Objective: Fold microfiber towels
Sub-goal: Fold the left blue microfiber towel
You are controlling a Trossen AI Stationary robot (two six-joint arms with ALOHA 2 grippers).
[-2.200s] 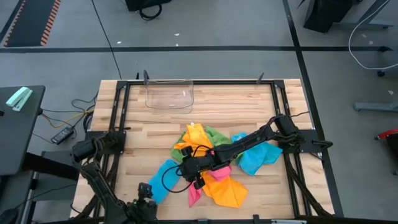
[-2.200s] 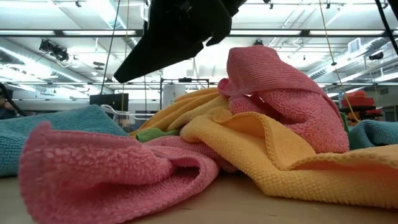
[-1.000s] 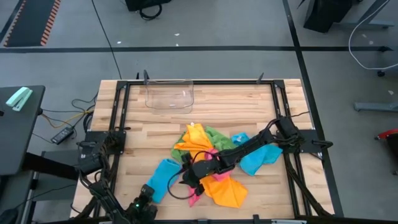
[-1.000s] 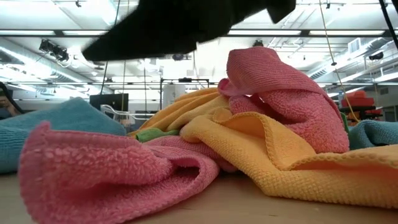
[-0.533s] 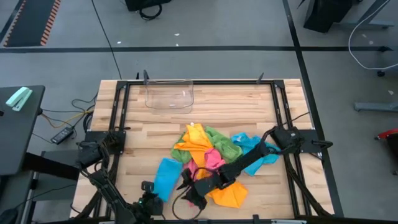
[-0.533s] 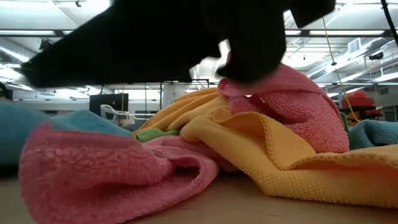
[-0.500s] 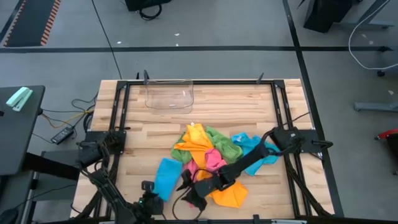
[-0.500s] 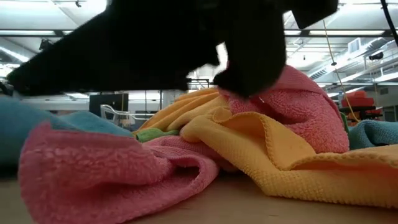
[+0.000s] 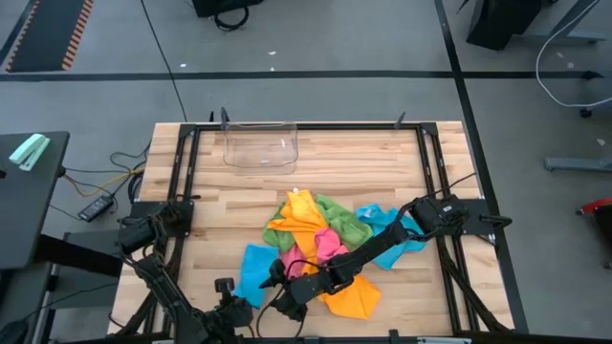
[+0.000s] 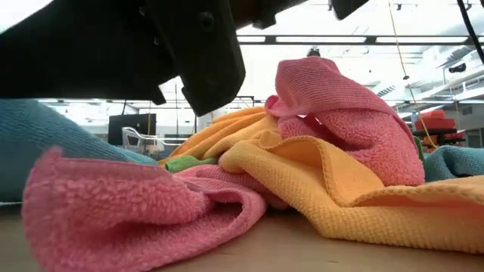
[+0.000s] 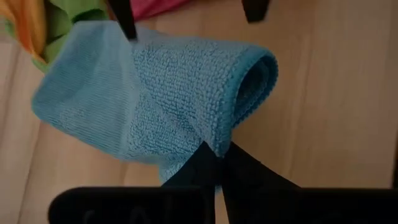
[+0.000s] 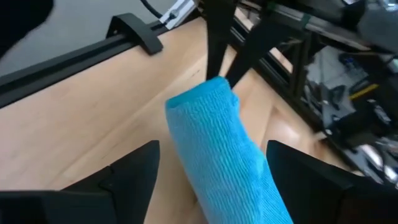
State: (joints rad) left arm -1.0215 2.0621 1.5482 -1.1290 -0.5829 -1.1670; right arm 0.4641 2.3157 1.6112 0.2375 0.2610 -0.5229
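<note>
Blue towel [image 11: 155,93] sat pinched in the left gripper [image 11: 217,152], fingers clamped on its folded edge; both wrist views showed that bite. The right gripper [image 12: 211,162] stood wide apart astride the same towel, near the table's [image 9: 382,162] front left. From above, the heap [image 9: 320,229] lay mid-table, a clear bin [image 9: 260,148] far beyond.

Robotics lab: wood bench [image 9: 382,162] in black alu frame [image 9: 306,125], grey floor w/ cables [image 9: 100,172], strip ceiling lights [image 10: 333,39].
</note>
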